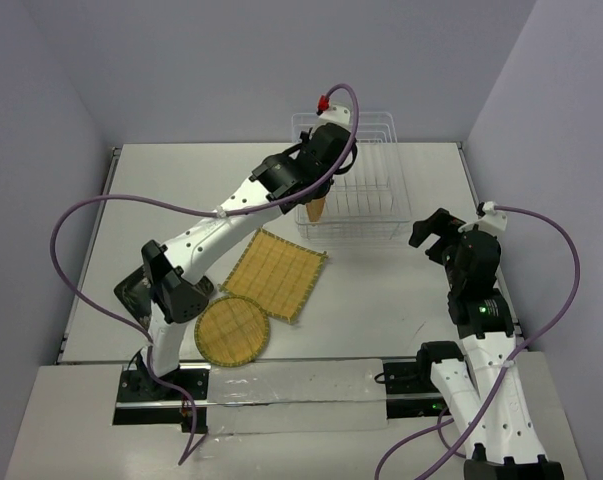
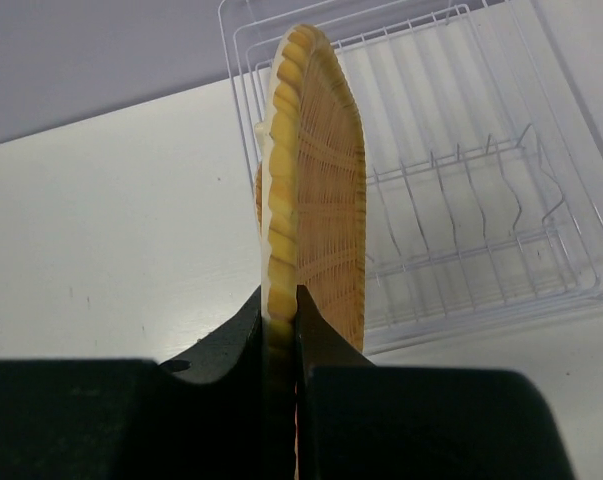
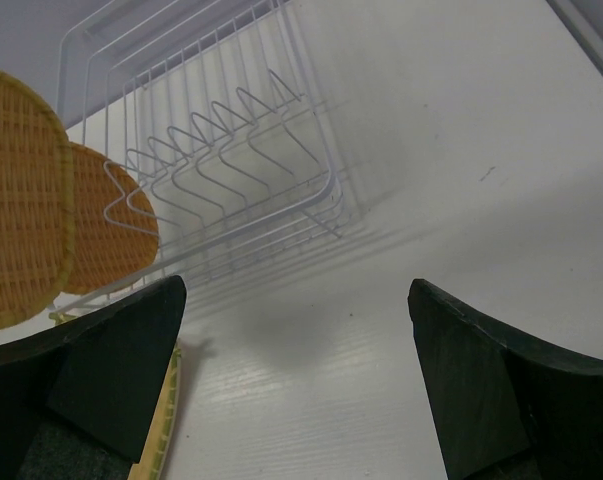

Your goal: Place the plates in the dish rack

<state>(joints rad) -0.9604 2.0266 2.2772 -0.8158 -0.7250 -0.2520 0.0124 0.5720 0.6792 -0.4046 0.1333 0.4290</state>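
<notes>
Both arm bases sit at the near edge in the top view. Just beyond the left base, a yellow round plate (image 1: 232,330) lies flat on the tabletop (image 1: 161,200), and a yellow square plate (image 1: 274,273) lies flat just past it, the two touching or nearly so. The left arm reaches over them to the near left corner of the dish rack (image 1: 401,215) at the far side. Its hand (image 1: 319,192) pinches an orange plate (image 1: 315,208) that hangs on edge at that corner. The right hand (image 1: 433,235) hovers to the right of the rack, apart from it.

From the left wrist, the left hand (image 2: 281,310) is pressed onto the rim of the orange plate (image 2: 321,200). That plate stands upright and edge-on, in front of the rack (image 2: 461,200).

From the right wrist, the right hand (image 3: 296,370) is spread wide with nothing between its fingers, above bare tabletop (image 3: 461,150). The rack (image 3: 231,150) and its upright dividers lie ahead. At the left edge, a nearer orange plate (image 3: 16,200) overlaps a farther orange plate (image 3: 111,225), which is seen through the rack's wires. I cannot tell whether either one rests inside the rack.
</notes>
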